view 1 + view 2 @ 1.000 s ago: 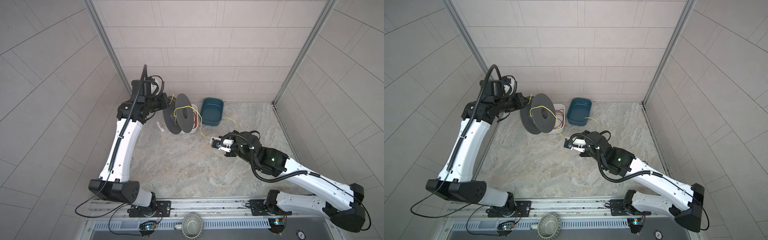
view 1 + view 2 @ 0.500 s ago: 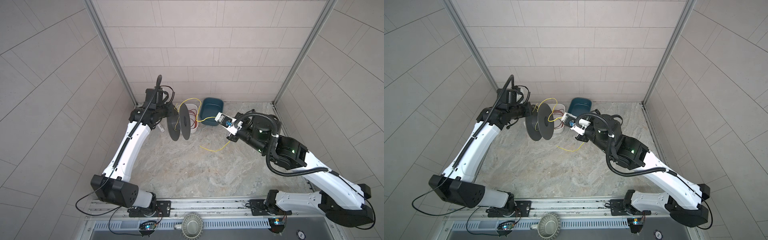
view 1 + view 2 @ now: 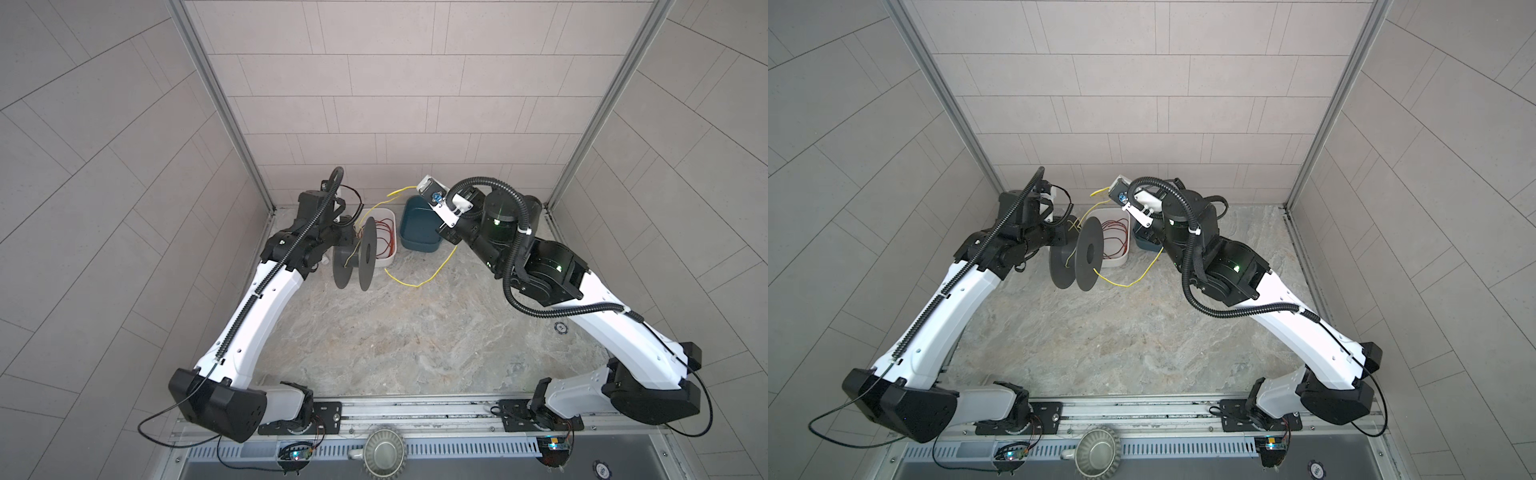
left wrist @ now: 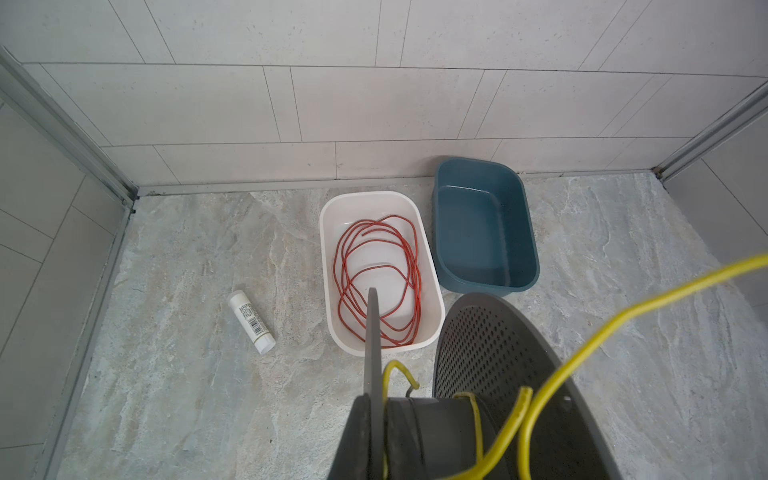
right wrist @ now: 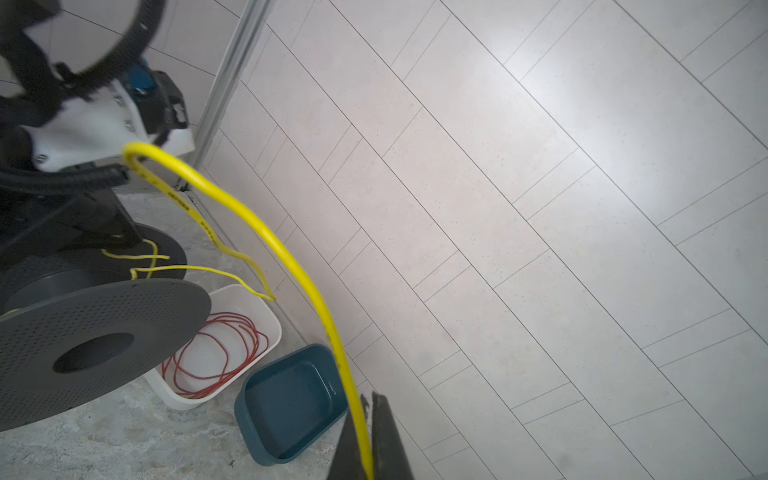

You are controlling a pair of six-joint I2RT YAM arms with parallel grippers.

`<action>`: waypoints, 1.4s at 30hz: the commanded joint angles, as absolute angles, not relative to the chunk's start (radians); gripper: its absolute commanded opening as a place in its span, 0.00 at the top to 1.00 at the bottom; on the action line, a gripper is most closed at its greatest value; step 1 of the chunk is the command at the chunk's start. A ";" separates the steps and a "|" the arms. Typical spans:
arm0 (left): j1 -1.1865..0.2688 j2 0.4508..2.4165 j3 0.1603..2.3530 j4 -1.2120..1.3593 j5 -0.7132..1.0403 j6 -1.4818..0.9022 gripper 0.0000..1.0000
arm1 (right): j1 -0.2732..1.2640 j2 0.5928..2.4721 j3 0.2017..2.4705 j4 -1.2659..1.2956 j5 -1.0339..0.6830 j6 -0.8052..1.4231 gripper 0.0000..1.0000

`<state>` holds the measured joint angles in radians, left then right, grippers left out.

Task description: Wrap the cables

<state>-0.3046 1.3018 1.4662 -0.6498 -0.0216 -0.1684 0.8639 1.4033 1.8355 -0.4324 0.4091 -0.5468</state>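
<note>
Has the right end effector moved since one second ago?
Yes. The right end effector moved from in front of the blue tub toward the back wall, as both top views show.

Red wire [image 4: 384, 266] lies coiled in white tub [image 4: 325, 249] beside blue tub [image 4: 482, 232].

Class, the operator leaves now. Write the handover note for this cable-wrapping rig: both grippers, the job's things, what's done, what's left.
Left gripper: shut on the spool, held off the table.
Right gripper: shut on the yellow cable, raised above the table.
Cable: arcs from the hub to the right gripper; the rest hangs in a loop above the table.
Done: barely a turn on the hub.
To do: wind on the rest. The red wire lies in the white tray.
</note>
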 commanded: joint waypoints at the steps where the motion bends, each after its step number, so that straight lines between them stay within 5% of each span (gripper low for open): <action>1: -0.310 1.243 1.450 -0.592 -0.007 -0.101 1.00 | 0.797 1.397 1.879 -0.410 0.395 -0.473 1.00; 23: -0.304 1.154 1.467 -0.594 0.332 -0.078 1.00 | 0.330 1.502 1.832 -0.465 0.179 -0.064 1.00; 42: -0.035 1.172 1.558 -0.399 0.663 -0.563 1.00 | 0.135 1.506 1.545 -0.387 0.103 0.114 1.00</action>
